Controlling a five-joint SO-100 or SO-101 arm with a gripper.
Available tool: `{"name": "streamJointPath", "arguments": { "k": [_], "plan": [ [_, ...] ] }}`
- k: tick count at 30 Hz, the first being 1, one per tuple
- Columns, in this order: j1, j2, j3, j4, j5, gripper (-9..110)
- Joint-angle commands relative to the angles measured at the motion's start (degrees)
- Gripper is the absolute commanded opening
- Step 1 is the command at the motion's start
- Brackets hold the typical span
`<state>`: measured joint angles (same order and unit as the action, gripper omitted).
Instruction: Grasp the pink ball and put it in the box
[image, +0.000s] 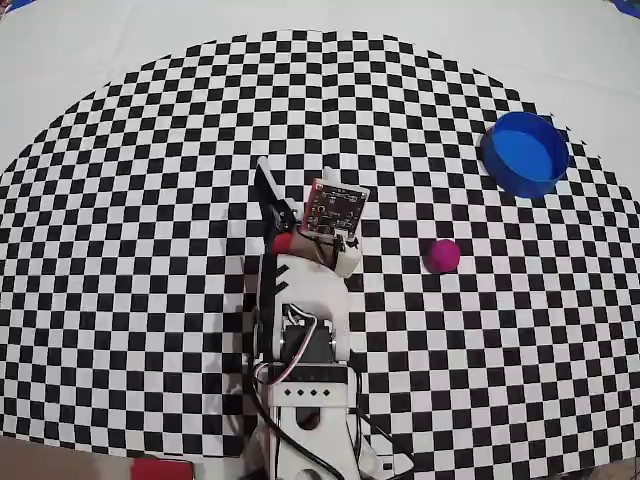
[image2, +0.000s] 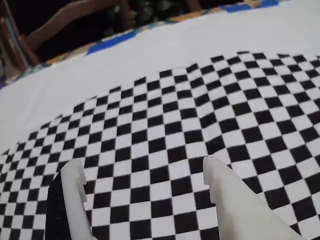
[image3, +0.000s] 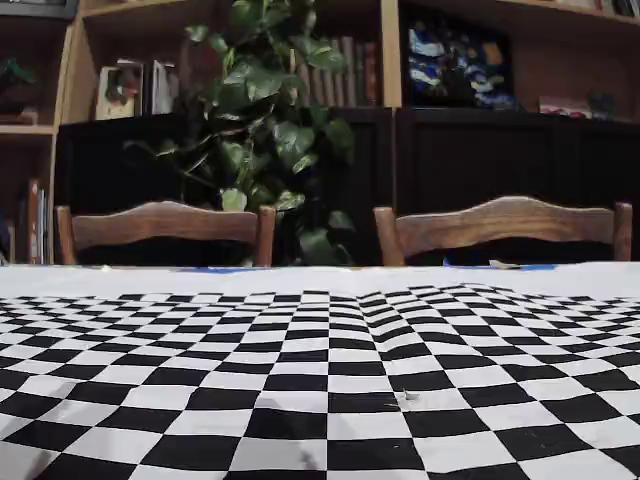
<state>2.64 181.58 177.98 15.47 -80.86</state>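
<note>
A: The claw (image2: 142, 192) hangs wide and empty over bare checks, so how should it reach the pink ball (image: 443, 255)?

B: In the overhead view the ball sits right of centre, well apart from the arm; swing right, straddle it, then close. The box (image: 526, 151) waits at upper right.

A: Anything hidden?

B: Wrist and fixed views show neither ball nor box

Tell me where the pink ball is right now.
In the overhead view the pink ball lies on the checkered cloth, right of the arm's gripper and below-left of the blue box, touching neither.
</note>
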Motion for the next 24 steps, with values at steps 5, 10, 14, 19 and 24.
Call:
{"name": "streamJointPath", "arguments": {
  "k": [5, 10, 14, 19, 24],
  "plan": [
    [0.4, 0.0, 0.4, -3.9, -10.9, 27],
    [0.8, -0.1, 0.4, -4.4, -11.7, 27],
    [2.1, -0.2, 0.4, -5.2, -11.7, 27],
    [5.4, -0.4, 0.4, -6.4, -11.6, 27],
    [8.4, -0.4, 0.4, -6.4, -11.7, 27]
  ]
}}
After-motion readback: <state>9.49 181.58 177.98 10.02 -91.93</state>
